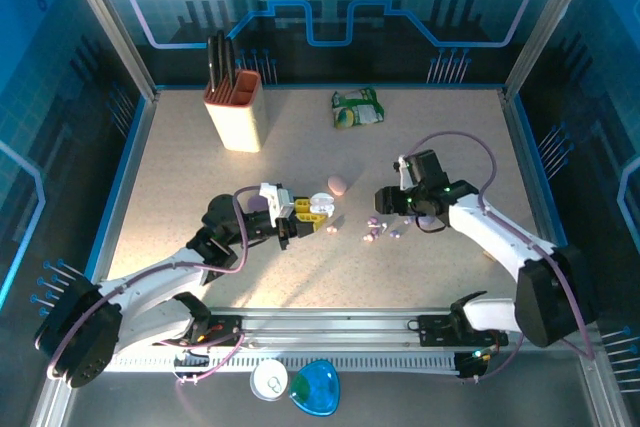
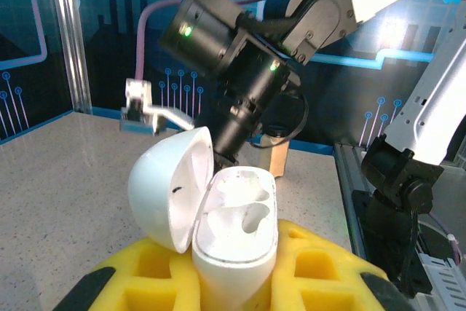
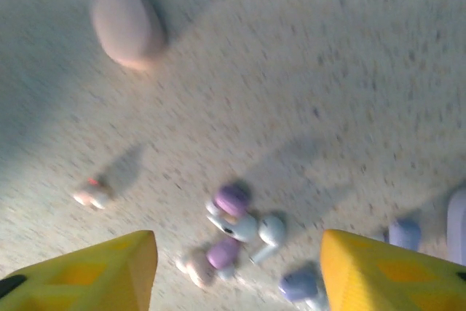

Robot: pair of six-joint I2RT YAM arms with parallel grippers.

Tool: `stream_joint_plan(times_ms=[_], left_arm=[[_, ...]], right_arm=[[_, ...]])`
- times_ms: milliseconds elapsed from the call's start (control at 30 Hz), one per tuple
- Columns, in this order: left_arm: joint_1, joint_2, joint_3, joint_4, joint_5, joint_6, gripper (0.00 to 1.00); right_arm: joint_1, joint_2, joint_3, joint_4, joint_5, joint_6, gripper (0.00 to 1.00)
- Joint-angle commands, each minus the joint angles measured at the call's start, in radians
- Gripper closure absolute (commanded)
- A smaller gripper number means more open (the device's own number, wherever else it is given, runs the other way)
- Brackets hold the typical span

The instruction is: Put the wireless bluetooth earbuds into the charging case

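Observation:
My left gripper (image 1: 305, 212) is shut on a white charging case (image 2: 237, 231), gripped low between yellow fingers (image 2: 156, 271). The case stands upright with its lid (image 2: 167, 187) swung open to the left, and both sockets are bare. Several earbuds (image 3: 240, 223), white, lilac and pale pink, lie in a loose heap on the table (image 1: 180, 187). My right gripper (image 3: 237, 253) is moving, open, well above that heap, one yellow fingertip (image 3: 109, 274) on each side, touching none. From above, the earbuds (image 1: 376, 232) lie right of the case (image 1: 319, 205), under my right gripper (image 1: 385, 210).
A closed pink case (image 3: 125, 23) lies beyond the heap, also visible from above (image 1: 337, 185). One stray earbud (image 3: 93, 194) sits to the left and bluish ones (image 3: 302, 282) to the right. A beige holder of black-handled tools (image 1: 235, 112) and a green packet (image 1: 357, 107) stand at the back.

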Motion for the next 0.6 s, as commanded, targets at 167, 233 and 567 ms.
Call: stream_joint_plan(times_ms=[167, 233, 567], left_arm=[[-0.012, -0.023, 0.011, 0.023, -0.008, 0.039, 0.98], [-0.011, -0.025, 0.010, 0.024, 0.000, 0.042, 0.98], [-0.011, -0.030, 0.013, -0.015, -0.002, 0.059, 0.99]], right_arm=[[-0.009, 0.113, 0.027, -0.098, 0.016, 0.082, 0.55], [-0.009, 0.143, 0.031, -0.086, 0.004, 0.090, 0.58], [-0.010, 0.236, 0.052, -0.051, -0.051, 0.073, 0.67]])
